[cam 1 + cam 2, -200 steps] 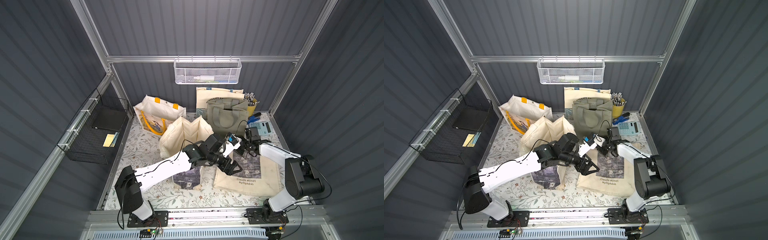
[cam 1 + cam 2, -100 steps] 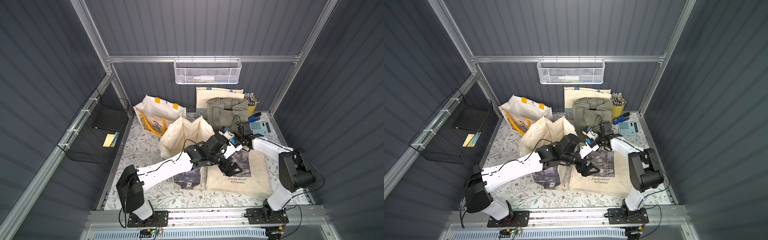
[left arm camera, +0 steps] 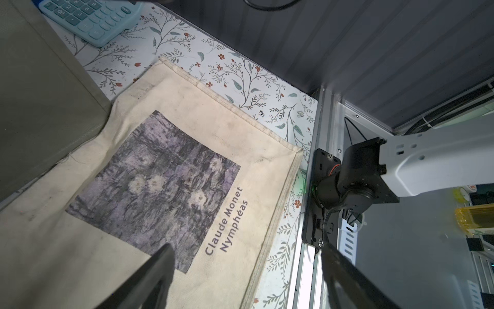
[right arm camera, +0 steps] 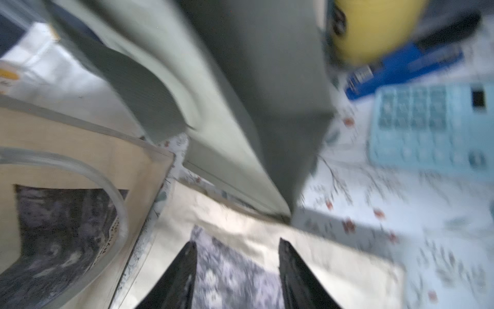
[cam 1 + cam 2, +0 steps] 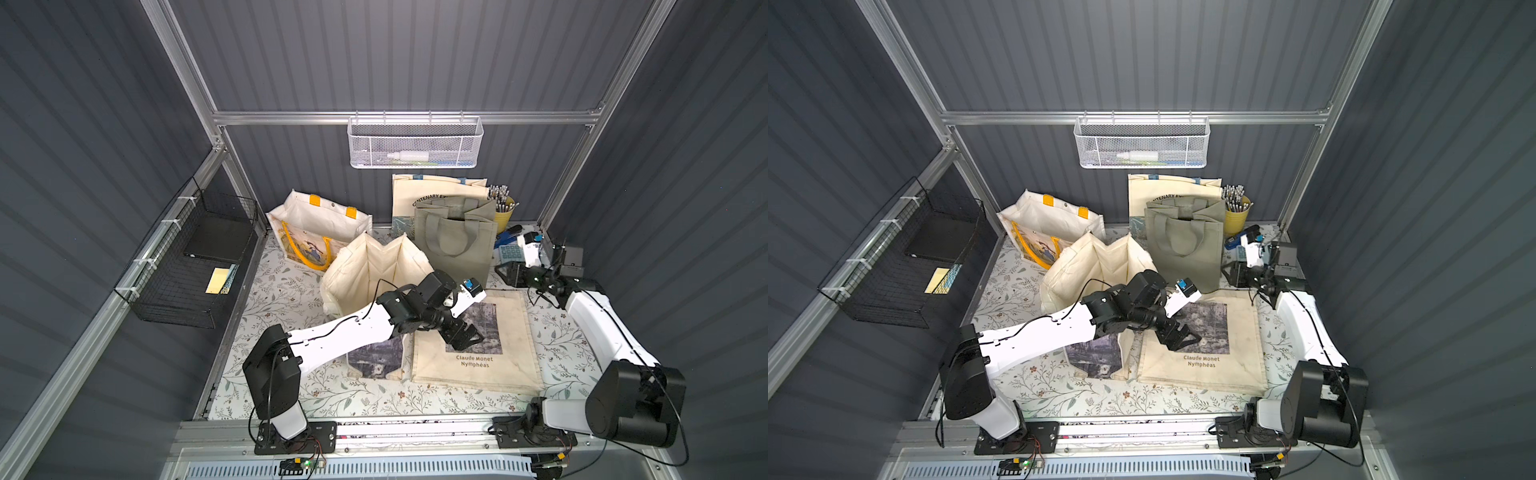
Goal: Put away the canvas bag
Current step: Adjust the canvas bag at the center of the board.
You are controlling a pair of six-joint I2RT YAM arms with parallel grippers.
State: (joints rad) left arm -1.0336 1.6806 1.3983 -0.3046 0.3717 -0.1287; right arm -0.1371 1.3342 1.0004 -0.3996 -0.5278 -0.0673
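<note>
The canvas bag (image 5: 498, 357), cream with a purple Monet print, lies flat on the floral table in both top views (image 5: 1225, 361). My left gripper (image 5: 462, 338) hovers well above its print, jaws wide open and empty; the left wrist view shows the bag (image 3: 160, 174) below my left gripper (image 3: 246, 251). My right gripper (image 5: 509, 274) is behind the bag's far right corner, beside the grey-green bag, open with nothing between its fingers. In the blurred right wrist view the bag's print (image 4: 235, 270) shows past my right gripper (image 4: 237, 243).
A grey-green bag (image 5: 455, 245) stands right behind the flat bag, a cream open bag (image 5: 374, 270) to its left. A yellow-handled tote (image 5: 320, 232), calculator (image 5: 510, 252), blue stapler (image 5: 509, 235) and pen cup (image 5: 503, 208) sit at the back. A black wire basket (image 5: 195, 266) hangs on the left wall.
My right gripper opened, released the bag's far edge and pulled back toward the rear right. The bag slid slightly left. My left gripper stayed open over the print.
</note>
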